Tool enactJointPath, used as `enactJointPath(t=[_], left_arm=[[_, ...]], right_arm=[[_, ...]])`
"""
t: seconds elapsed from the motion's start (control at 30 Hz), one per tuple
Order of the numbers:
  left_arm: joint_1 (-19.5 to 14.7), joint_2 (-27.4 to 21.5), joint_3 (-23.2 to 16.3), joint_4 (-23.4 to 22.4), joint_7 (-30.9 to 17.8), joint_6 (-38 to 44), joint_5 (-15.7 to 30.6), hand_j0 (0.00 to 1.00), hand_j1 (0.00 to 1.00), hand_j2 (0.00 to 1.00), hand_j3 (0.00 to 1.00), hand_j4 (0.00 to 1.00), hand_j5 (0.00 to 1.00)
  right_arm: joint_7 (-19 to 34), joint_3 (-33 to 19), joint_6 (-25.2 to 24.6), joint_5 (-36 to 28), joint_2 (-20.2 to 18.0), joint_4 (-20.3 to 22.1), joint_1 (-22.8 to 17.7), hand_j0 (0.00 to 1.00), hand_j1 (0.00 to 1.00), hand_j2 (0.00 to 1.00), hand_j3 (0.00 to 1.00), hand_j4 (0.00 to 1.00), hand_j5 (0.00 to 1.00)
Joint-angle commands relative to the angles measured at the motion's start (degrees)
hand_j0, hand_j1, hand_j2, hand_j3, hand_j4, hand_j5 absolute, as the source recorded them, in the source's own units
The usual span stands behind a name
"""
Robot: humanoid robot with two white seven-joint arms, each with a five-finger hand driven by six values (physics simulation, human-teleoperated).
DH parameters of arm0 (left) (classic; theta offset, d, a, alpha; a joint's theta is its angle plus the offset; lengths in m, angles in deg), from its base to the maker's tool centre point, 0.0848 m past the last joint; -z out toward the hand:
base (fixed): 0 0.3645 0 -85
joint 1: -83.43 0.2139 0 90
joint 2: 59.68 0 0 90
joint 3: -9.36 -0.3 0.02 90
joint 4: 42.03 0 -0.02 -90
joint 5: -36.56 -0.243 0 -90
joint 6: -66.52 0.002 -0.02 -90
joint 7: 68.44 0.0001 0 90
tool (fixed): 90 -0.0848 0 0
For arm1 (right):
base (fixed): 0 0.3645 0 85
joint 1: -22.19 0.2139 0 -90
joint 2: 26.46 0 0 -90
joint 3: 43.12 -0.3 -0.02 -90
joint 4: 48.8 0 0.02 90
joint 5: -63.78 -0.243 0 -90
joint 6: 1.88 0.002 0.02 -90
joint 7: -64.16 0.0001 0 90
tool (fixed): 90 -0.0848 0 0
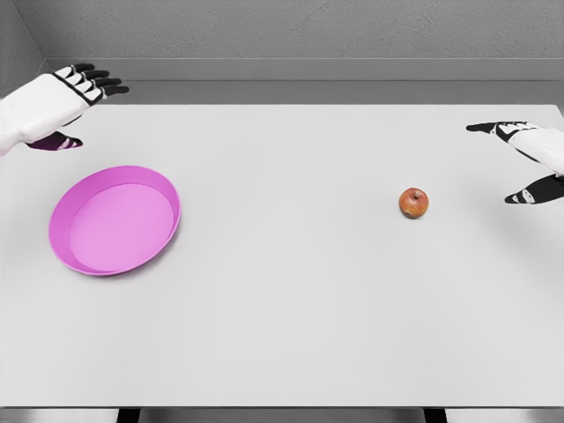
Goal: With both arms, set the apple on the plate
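Both hands hover over the far corners of the white table [291, 335], neither holding anything. At the far left edge of the view, the left hand [55, 104] has its black-tipped fingers [99, 82] stretched out together toward the right, the thumb hanging loose beneath the palm. Over at the right edge, the right hand [527, 163] is spread wide, fingers reaching left and the thumb splayed well below them (only part of the palm shows, the rest is cut off by the frame).

On the right half of the table sits the apple [413, 203], small, red and yellowish, resting on the bare surface near the right hand but clear of it. It is nearly round, so no long axis stands out; a dark spot on top suggests the stem end faces upward.

Well apart from it, on the left side, lies the pink plate [167, 196], a shallow round dish with a raised rim, just below the left hand.
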Motion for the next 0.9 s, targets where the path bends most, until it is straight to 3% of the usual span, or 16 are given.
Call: enactJointPath(t=[0.0,0.17,0.3,0.43,0.6,0.67,0.73,0.87], left_arm=[[0.00,-0.02,-0.06,0.14,0.14,-0.02,0.20,1.00,1.00,1.00,1.00,1.00,1.00],[0.09,-0.20,0.03,0.14,0.14,-0.02,0.29,1.00,1.00,1.00,1.00,1.00,1.00],[0.09,-0.20,-0.06,0.14,0.05,-0.02,0.29,1.00,1.00,1.00,1.00,1.00,1.00],[0.09,-0.20,-0.06,0.14,0.05,-0.02,0.29,1.00,1.00,1.00,1.00,1.00,1.00],[0.09,-0.46,0.03,0.14,0.05,-0.02,0.20,1.00,1.00,1.00,1.00,1.00,1.00],[0.09,-0.46,0.03,0.14,0.05,-0.02,0.20,1.00,1.00,1.00,1.00,1.00,1.00],[0.00,-0.46,0.12,0.14,0.14,-0.02,0.29,1.00,1.00,1.00,1.00,1.00,1.00],[0.09,-0.46,0.29,0.14,0.05,-0.02,0.20,1.00,1.00,1.00,1.00,1.00,1.00]], right_arm=[[-0.03,-0.10,-0.01,-0.15,-0.09,0.04,0.00,1.00,1.00,1.00,1.00,1.00,1.00],[-0.03,0.69,-0.01,-0.24,1.41,0.65,2.02,1.00,1.00,1.00,1.00,1.00,1.00],[0.06,5.69,-0.10,0.37,2.02,1.80,4.56,1.00,1.00,1.00,1.00,1.00,1.00],[-0.03,14.58,-5.28,1.78,3.87,1.53,10.02,1.00,1.00,1.00,1.00,1.00,1.00],[-0.03,16.16,-5.72,1.87,4.13,1.62,10.02,1.00,1.00,1.00,1.00,1.00,1.00],[0.15,18.53,-5.81,1.87,4.92,1.45,12.03,1.00,1.00,1.00,1.00,1.00,1.00],[1.38,23.37,-10.11,1.96,6.50,1.18,15.56,1.00,1.00,1.00,1.00,1.00,1.00],[2.61,24.86,-12.93,1.96,6.59,0.22,16.00,1.00,1.00,1.00,1.00,1.00,1.00]])
